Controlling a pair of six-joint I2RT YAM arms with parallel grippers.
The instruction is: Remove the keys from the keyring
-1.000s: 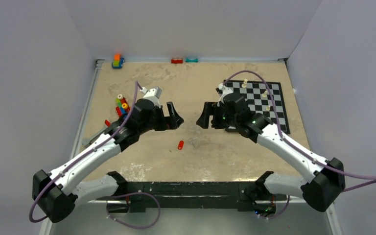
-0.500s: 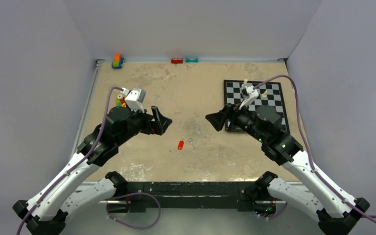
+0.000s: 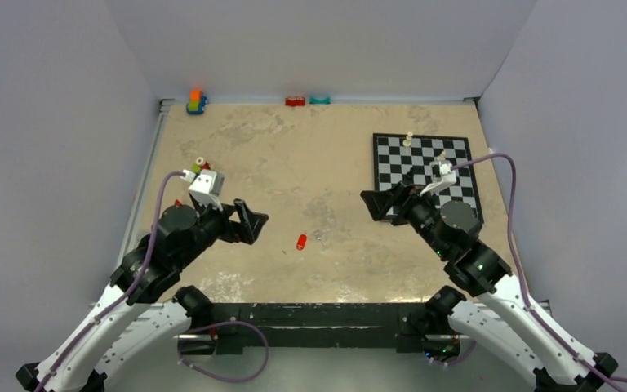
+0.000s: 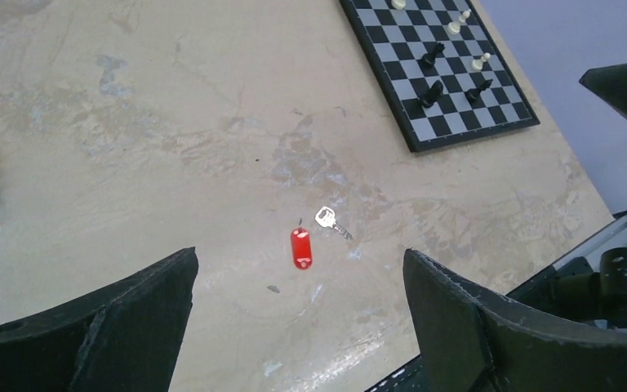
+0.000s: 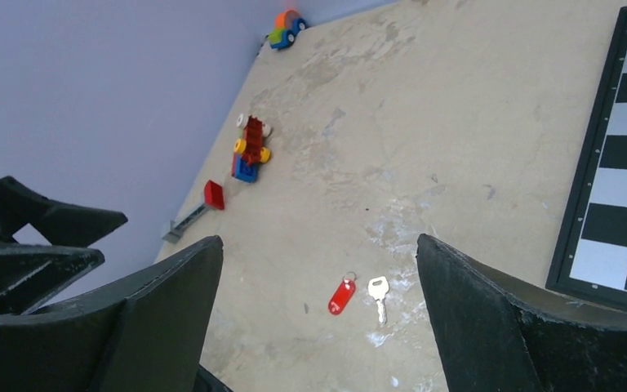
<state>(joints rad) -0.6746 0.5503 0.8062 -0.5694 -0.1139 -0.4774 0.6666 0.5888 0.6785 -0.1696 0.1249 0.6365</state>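
Note:
A small silver key [image 3: 318, 236] lies flat on the table, just right of a red plastic tag [image 3: 300, 242]. They also show in the left wrist view (key [image 4: 330, 220], tag [image 4: 301, 247]) and in the right wrist view (key [image 5: 378, 294], tag [image 5: 342, 296]). A tiny wire keyring [image 5: 349, 275] sits on the tag's end, and the key lies apart from it. My left gripper [image 3: 249, 222] is open and empty, left of the tag and raised. My right gripper [image 3: 375, 204] is open and empty, to the right of the key.
A chessboard [image 3: 424, 155] with a few pieces lies at the right. Toy bricks [image 3: 202, 171] and a grey bar with a red end [image 5: 188, 216] lie at the left edge. Small toys [image 3: 197, 101] [image 3: 295, 101] sit by the back wall.
Both arms have risen and drawn apart from each other. The key and the red tag have not moved.

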